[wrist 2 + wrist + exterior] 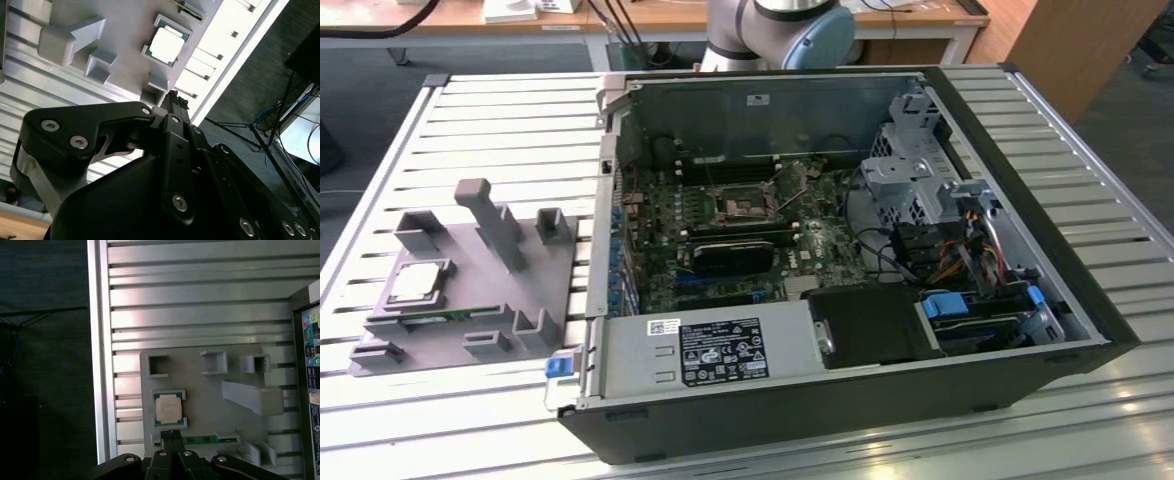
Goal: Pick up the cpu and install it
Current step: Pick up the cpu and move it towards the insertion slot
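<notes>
The cpu (418, 283) lies flat in its seat on the grey fixture (487, 297), on the exterior view's left of the open case (854, 400), and is not yet picked. In the first wrist view the gripper (172, 436) hangs well above the fixture, pointing down. Its claw is pressed together and empty, with the tips just off the chip's edge. Judgement: a sound pick calls for centring over the chip, squaring to its sides, and gripping the edges only.

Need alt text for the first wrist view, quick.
The cpu lies silver side up in its seat on a grey fixture plate, with the shut hand poised above, not touching it. The plate rests on a slatted metal table; dark floor lies beyond its edge.
</notes>
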